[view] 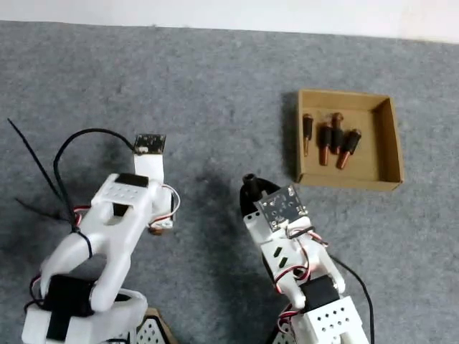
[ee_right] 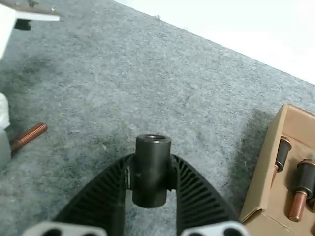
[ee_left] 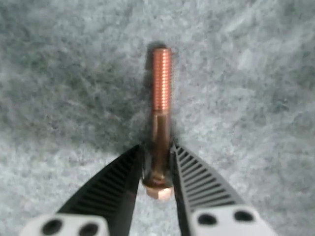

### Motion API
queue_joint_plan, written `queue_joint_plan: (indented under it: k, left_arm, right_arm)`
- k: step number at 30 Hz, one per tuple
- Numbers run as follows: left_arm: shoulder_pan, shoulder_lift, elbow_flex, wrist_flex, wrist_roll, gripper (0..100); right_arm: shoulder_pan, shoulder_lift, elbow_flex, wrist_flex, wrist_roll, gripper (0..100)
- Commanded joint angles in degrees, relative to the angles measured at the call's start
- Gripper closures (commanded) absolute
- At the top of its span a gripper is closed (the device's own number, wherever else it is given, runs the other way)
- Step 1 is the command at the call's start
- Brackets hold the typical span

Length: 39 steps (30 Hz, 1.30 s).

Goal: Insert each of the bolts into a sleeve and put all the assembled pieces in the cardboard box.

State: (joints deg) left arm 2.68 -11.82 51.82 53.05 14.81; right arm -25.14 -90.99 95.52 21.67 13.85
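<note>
Left gripper (ee_left: pixel 156 150) is part open around the bolt (ee_left: pixel 161 93) near its head, which the fingers partly hide. Right gripper (ee_right: pixel 151 162) is clamped on the sleeve (ee_right: pixel 152 147), lower end obscured. Box (view: pixel 393 143), right of the arms, holds assembled pieces (view: pixel 331 140), overlapping, count unclear.
</note>
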Motion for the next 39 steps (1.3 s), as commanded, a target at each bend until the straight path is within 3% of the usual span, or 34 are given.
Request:
queue_joint_plan:
  k: [1,6,12,16,21,29,31,36,39]
  left_arm:
    - [-0.57,4.18,-4.62,1.05,-1.41,91]
    - [-0.75,9.01,-9.71,5.63,-1.41,91]
    - [-0.84,10.07,-10.07,5.8,-1.41,92]
    - [-0.84,10.07,-10.07,5.8,-1.41,100]
    - [-0.75,9.89,-10.15,5.89,-1.58,100]
    - [-0.75,-2.51,-6.11,4.92,-9.49,100]
    - [-0.66,-6.73,-3.56,3.34,-17.41,100]
    - [-0.92,-17.63,1.36,2.55,-53.89,99]
    - [-3.38,-24.13,3.38,2.81,-70.95,99]
  right_arm:
    - [0.48,-0.92,-0.13,-2.24,0.7,99.3]
    - [0.48,-0.92,-0.13,-2.24,0.7,99.3]
    - [0.48,-0.92,-0.13,-2.24,0.7,99.3]
    - [0.57,-0.92,-0.13,-2.24,0.7,99.3]
    - [0.57,-0.92,-0.13,-2.24,0.7,99.3]
    - [0.57,-0.92,-0.13,-2.24,0.7,99.3]
    - [0.57,-0.92,-0.04,-2.24,0.7,99.3]
    - [0.57,-0.92,-0.04,-2.24,0.7,99.3]
    - [0.57,-0.92,-0.04,-2.24,0.7,99.3]
